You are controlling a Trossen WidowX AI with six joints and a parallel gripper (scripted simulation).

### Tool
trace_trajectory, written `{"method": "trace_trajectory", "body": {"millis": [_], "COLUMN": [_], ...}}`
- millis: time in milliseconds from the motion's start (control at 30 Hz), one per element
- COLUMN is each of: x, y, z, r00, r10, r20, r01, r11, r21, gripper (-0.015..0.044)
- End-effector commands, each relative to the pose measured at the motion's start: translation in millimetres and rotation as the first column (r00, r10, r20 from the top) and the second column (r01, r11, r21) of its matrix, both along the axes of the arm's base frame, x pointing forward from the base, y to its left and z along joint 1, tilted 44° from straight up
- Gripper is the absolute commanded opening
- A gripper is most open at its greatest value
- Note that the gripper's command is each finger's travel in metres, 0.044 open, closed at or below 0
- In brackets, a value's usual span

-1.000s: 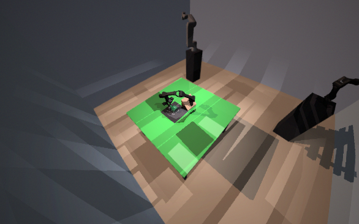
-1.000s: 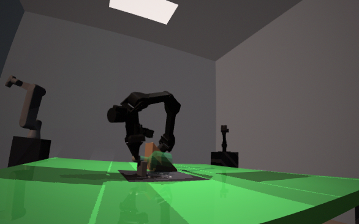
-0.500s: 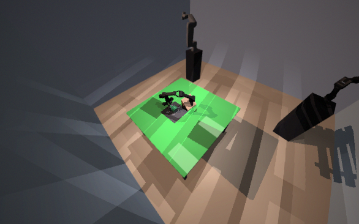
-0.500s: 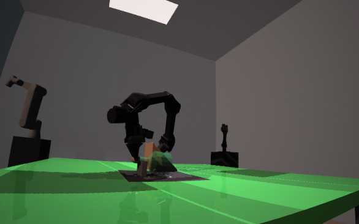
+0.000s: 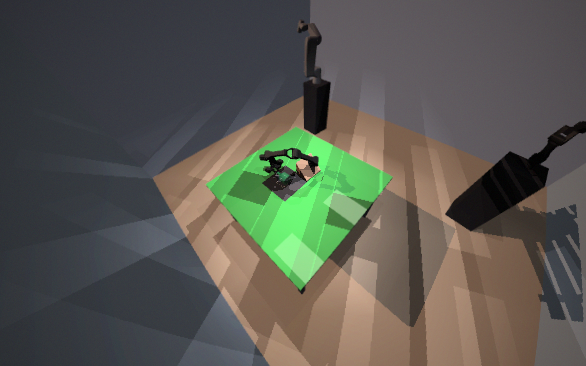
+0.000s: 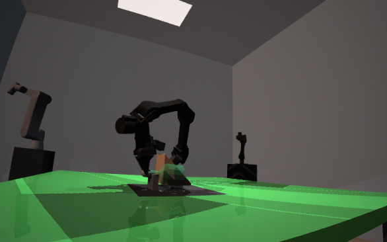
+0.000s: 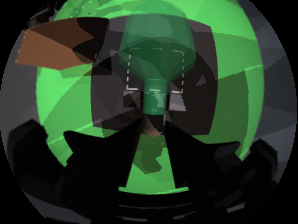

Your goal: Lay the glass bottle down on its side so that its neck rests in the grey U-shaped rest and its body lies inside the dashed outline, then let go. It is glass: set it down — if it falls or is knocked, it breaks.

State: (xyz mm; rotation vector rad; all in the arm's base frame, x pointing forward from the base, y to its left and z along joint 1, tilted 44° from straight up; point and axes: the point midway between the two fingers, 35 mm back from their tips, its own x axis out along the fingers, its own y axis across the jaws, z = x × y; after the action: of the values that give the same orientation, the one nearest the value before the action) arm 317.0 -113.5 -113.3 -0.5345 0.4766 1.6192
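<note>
So the black WidowX arm [image 5: 290,153] [image 6: 165,105] is bent into a big upside-down U over the green tabletop [image 5: 288,235] [image 6: 259,211]: in the exterior view one side climbs from the base end up to a high elbow, the upper stretch runs across almost level, and the wrist drops steeply with the gripper [image 6: 145,172] [image 7: 153,121] pointing down, low by the mat. The fingers are partway closed with the tan mouth end of the green glass bottle [image 5: 284,176] [image 6: 173,174] [image 7: 157,40] pinched between them, so it's definitely not let go. The bottle is pretty much on its side, neck toward the gripper and the fat body reaching away from it. From the wrist cam the neck lines up between the two uprights of the grey U-shaped rest [image 6: 152,182] [image 7: 177,101], and the body overlaps the dashed outline [image 7: 128,70] but runs past its far edge from that angle. Honestly can't tell if the neck or body is actually touching down. All that's over the dark mat [image 5: 285,194] [image 6: 139,192] [image 7: 107,107], with an orange-brown block [image 5: 307,169] [image 6: 160,162] [image 7: 60,45] near it.
</note>
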Motion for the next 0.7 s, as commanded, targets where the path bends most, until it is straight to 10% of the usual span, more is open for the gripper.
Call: {"method": "trace_trajectory", "body": {"millis": [0,667], "x": [0.3,0.0], "y": [2.1,4.6], "z": [1.8,-0.3], "r00": [1.000,1.000], "r10": [-0.001,0.003], "r20": [-0.002,0.010], "r01": [0.001,-0.003], "r11": [1.000,1.000], "r21": [0.002,-0.008], "gripper": [0.0120,0.0120]}}
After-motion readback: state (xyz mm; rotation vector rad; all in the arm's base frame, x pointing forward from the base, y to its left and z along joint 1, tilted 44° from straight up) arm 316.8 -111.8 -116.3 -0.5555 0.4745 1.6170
